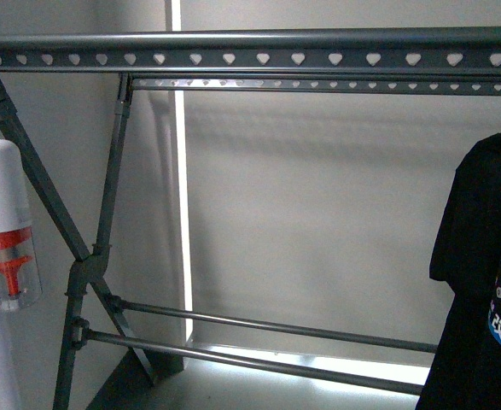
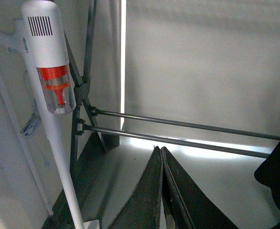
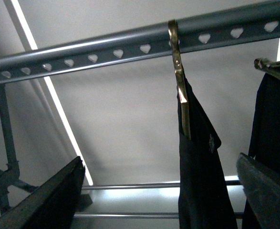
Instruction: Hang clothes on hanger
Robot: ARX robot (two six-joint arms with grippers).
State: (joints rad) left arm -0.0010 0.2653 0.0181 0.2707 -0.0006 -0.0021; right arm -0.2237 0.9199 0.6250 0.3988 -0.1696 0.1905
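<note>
The dark grey rack's top rail (image 1: 250, 49) with heart-shaped holes runs across the front view. It also shows in the right wrist view (image 3: 106, 50). The black T-shirt (image 1: 480, 282) hangs at the far right with its print at the edge. In the right wrist view a brass hook (image 3: 177, 57) sits over the rail with black cloth (image 3: 199, 181) hanging below it. More black printed cloth (image 3: 273, 124) hangs beside it. My right gripper (image 3: 159, 164) is open and empty below the rail, with the cloth between its fingers but beyond them. My left gripper (image 2: 160, 150) is shut and empty, low near the crossbars (image 2: 178, 125).
A white stick vacuum with an orange part (image 1: 2, 248) stands against the rack's left leg (image 1: 37, 179) and also shows in the left wrist view (image 2: 51, 71). Two thin lower crossbars (image 1: 267, 325) span the rack. A grey wall with a bright vertical strip (image 1: 182, 213) lies behind.
</note>
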